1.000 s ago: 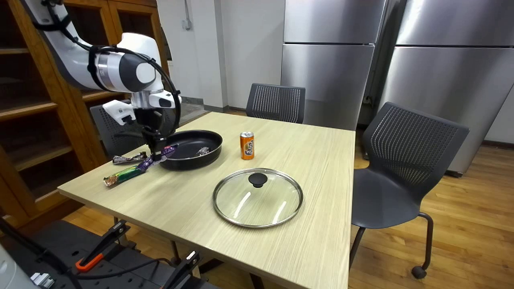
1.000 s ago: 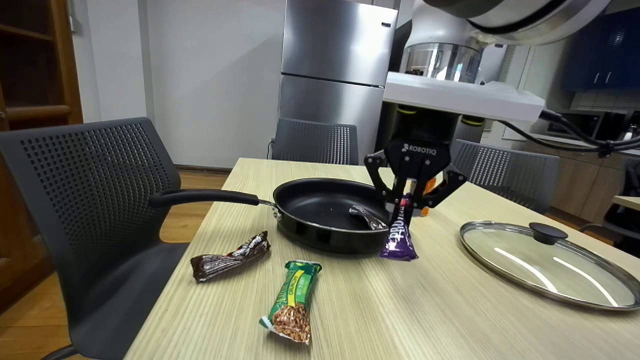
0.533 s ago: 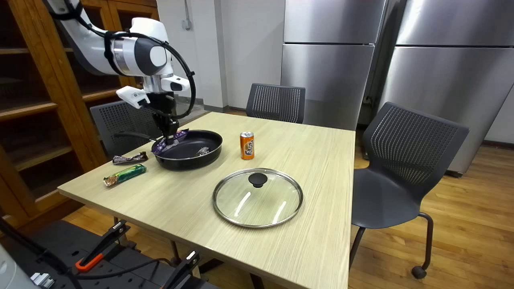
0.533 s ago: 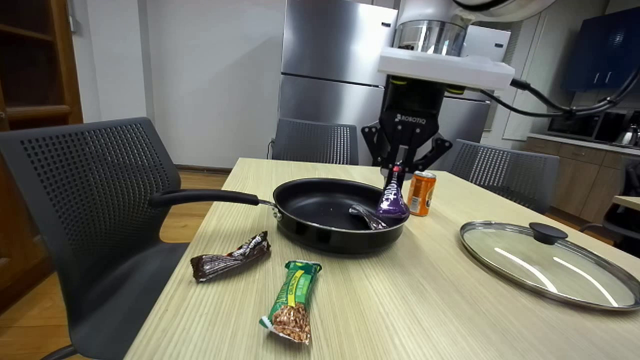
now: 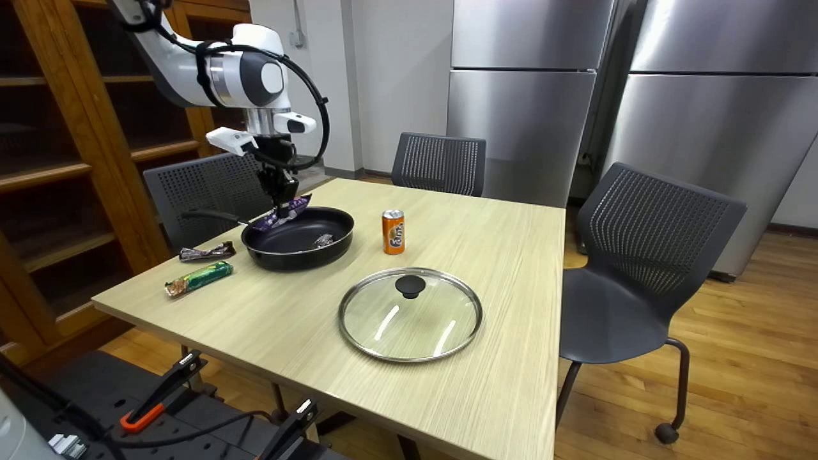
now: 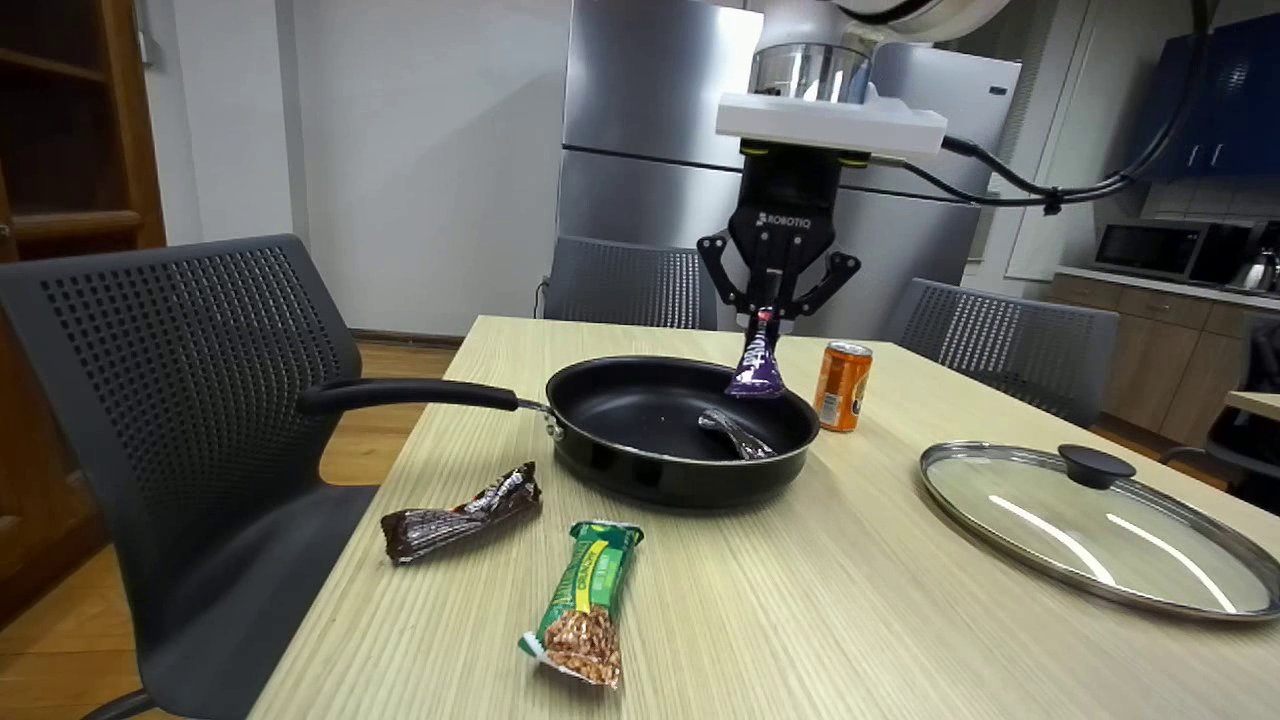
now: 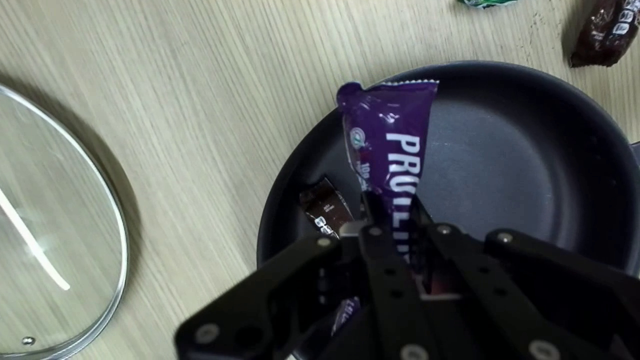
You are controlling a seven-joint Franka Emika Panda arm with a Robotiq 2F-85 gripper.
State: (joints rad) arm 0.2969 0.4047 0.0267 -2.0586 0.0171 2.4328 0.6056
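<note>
Pale table (image 7: 200, 125) backs the wrist view: lid (image 7: 55, 210), cut off at left; pan (image 7: 490, 165) containing a brown bar (image 7: 326, 205), partly hidden by the gripper (image 7: 394, 200), whose fingers pinch a purple bar (image 7: 390, 117) above the pan; dark wrapper (image 7: 606, 35), cut off at right.

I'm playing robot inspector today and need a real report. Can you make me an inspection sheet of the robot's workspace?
Surface: pale wood-grain table with several things on it.
Main things: purple bar held over a black pan; a dark-wrapped bar lies inside the pan.
Clutter: brown bar and green bar lying beside the pan; orange can standing upright; glass lid lying apart from the pan.
Gripper: closed on the purple bar.
Cables: black, looping beside the arm.
Surroundings: gray chairs, steel fridges, wooden cabinet.
</note>
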